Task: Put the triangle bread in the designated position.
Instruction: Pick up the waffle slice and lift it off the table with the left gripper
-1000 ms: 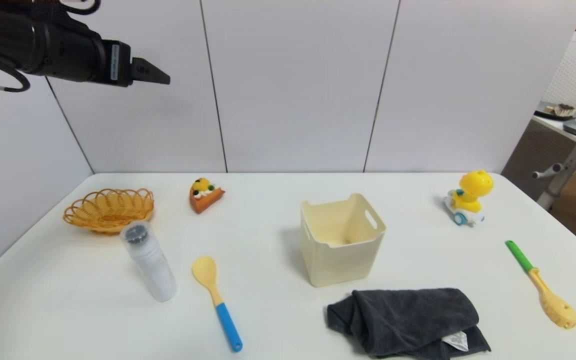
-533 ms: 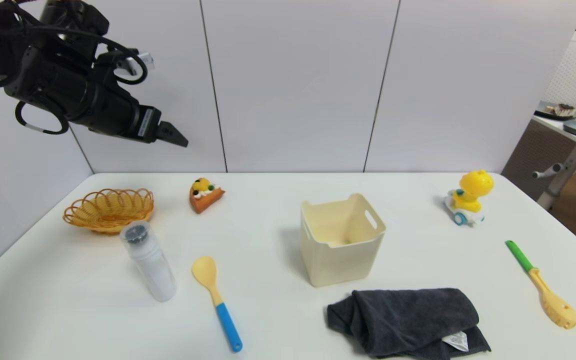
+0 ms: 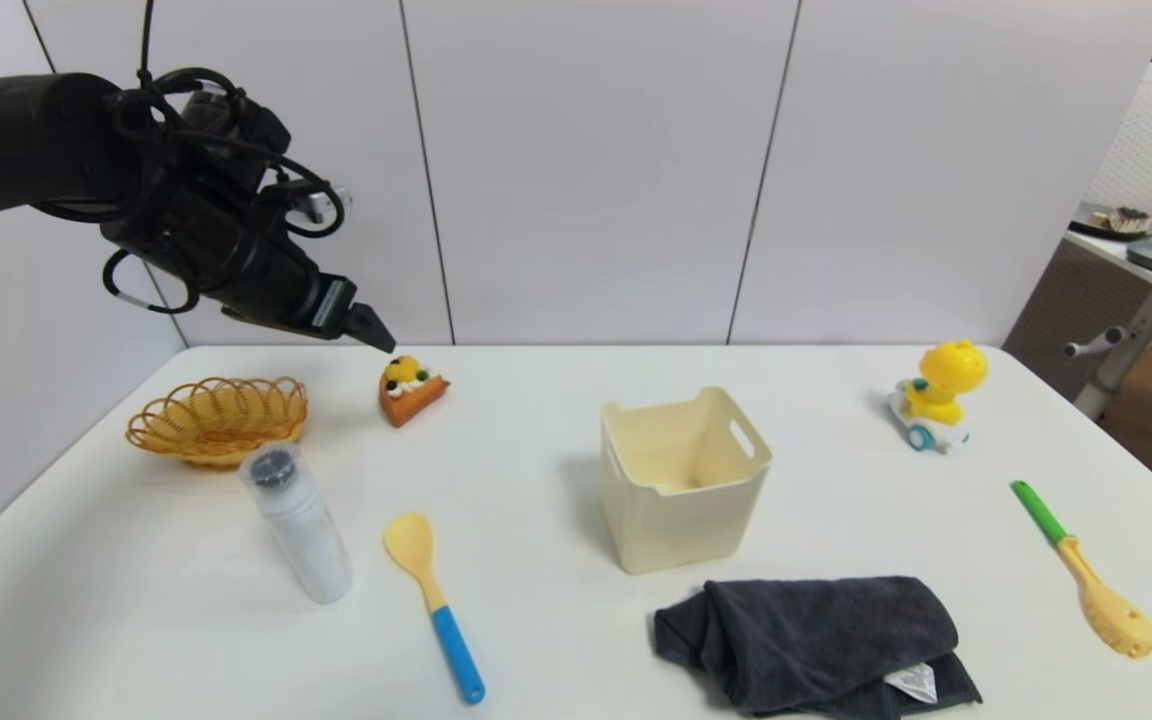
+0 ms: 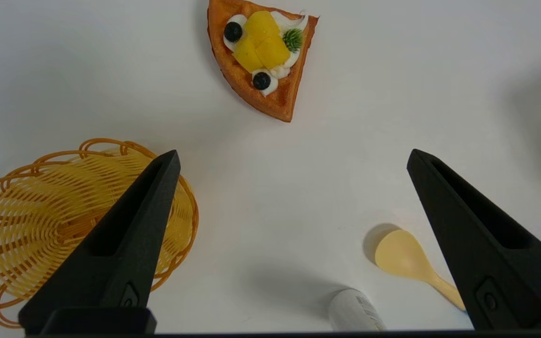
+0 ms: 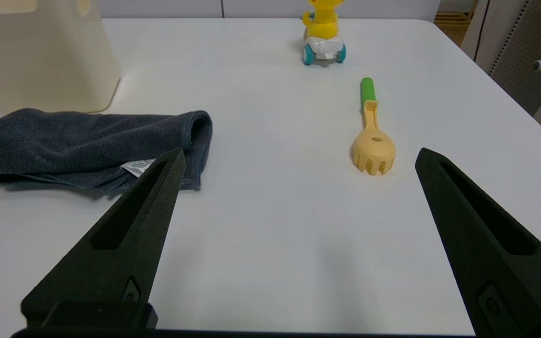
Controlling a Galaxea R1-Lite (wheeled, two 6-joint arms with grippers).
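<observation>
Bread (image 3: 412, 389) lies flat on tabletop (image 3: 536, 640) far side, between basket (image 3: 217, 418) and bin (image 3: 684, 478), ungrasped. Left end effector (image 3: 373, 331) descends toward it, still well above the table, fingers (image 4: 125, 249) spread wide, empty. Risks: fingers crushing the toppings or nudging the wedge away; low edges may slip. Right end effector (image 5: 298, 225) parked, open, near towel (image 5: 82, 141).

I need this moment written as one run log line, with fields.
phase: approach | left gripper: open, above table near triangle bread | bread: on table, ungrasped | right gripper: open, idle, low over table
</observation>
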